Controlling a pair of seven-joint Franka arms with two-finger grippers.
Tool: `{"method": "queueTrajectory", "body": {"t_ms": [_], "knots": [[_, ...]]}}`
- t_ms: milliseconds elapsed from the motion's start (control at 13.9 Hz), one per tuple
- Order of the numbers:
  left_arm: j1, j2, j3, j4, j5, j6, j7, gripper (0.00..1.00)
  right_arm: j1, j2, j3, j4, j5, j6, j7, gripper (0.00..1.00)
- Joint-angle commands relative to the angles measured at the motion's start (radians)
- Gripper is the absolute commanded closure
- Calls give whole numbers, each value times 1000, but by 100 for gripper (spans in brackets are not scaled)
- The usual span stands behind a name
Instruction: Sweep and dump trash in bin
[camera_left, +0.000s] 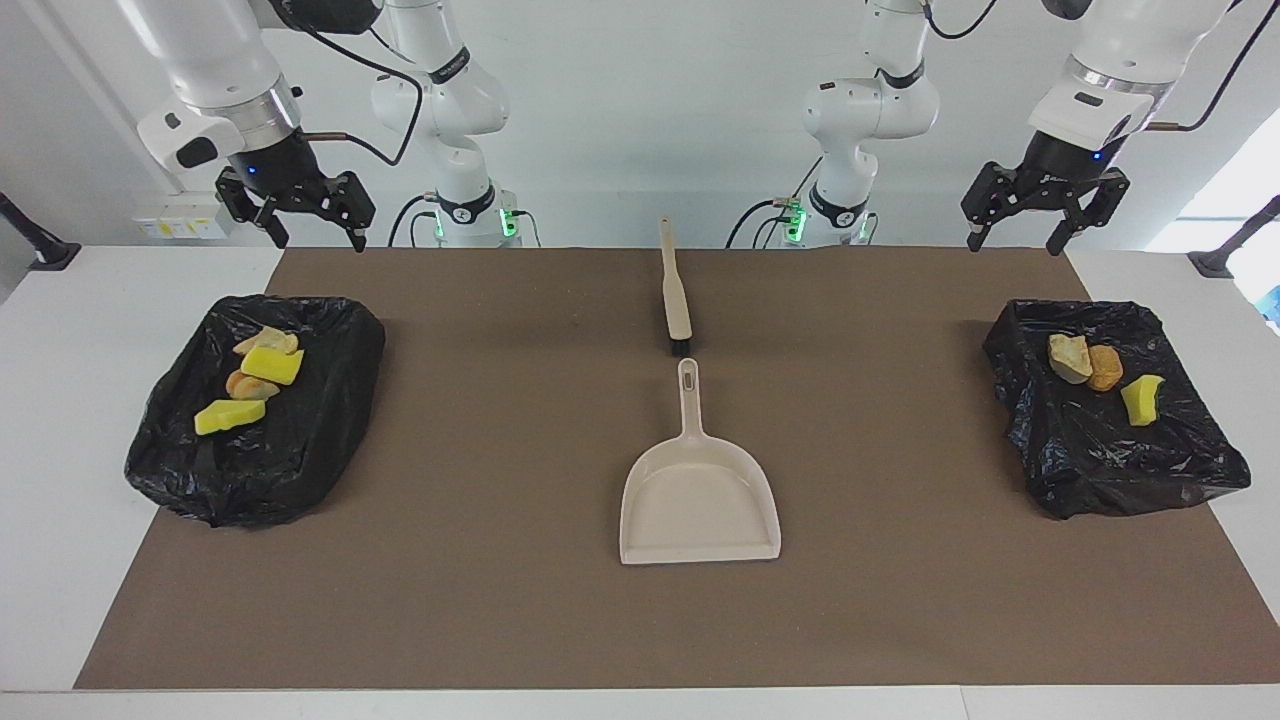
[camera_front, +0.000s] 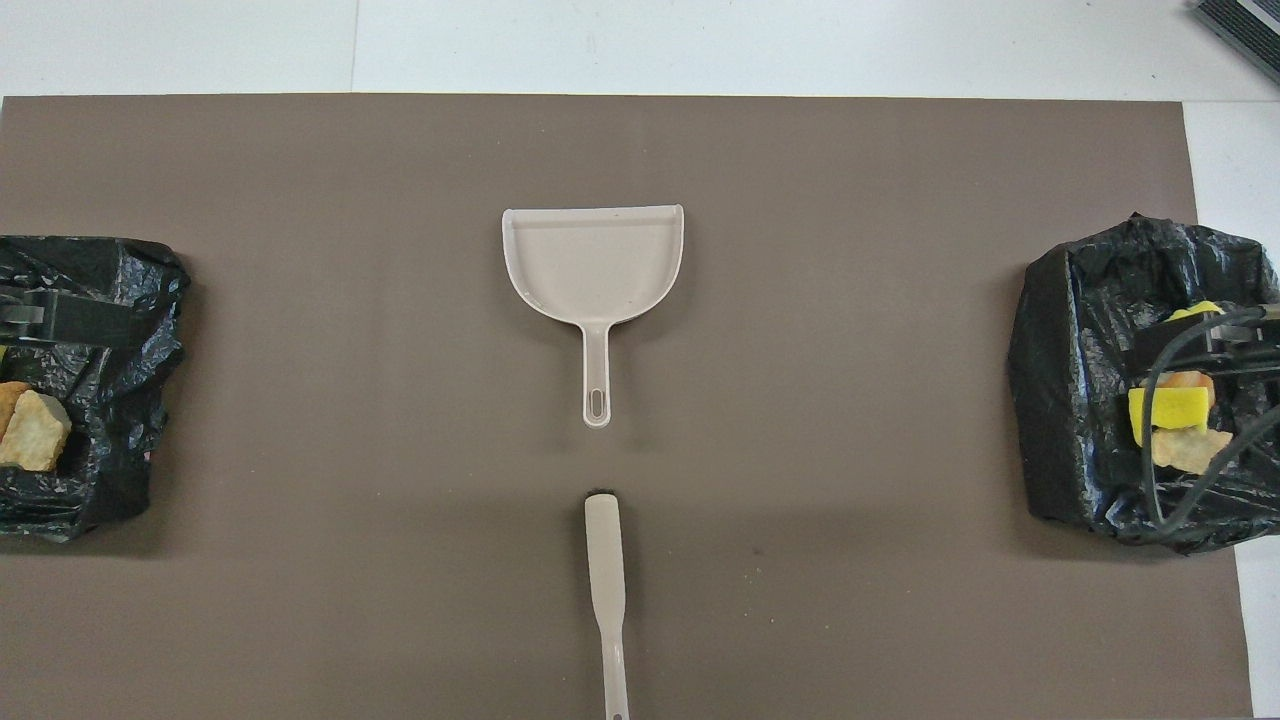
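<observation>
Trash: four chunks sit in the bin bag at the right arm's end, three in the other bag. Left gripper and right gripper hang released, empty, each near its own bag. Dustpan and brush lie mid-mat, apart. Looks done; if resetting, grab handles, not bristles.

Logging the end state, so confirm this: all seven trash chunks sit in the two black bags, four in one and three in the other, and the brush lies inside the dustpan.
Wrong about the brush. It lies on the mat nearer the robots than the dustpan, off its handle end, not inside it; the facing view shows the pan empty. The trash count stands: four chunks in one black bag, three in the other.
</observation>
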Motion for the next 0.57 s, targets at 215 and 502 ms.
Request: {"method": "queueTrajectory", "body": {"t_ms": [215,502], "knots": [[-8,-28,-4,-17,11,-15,-16,0,-3,-8,1,-4,14,-9,17,0],[-8,-46,-6,-34,11,-87,-5,0,-3,-9,1,-4,15,-9,17,0]]}}
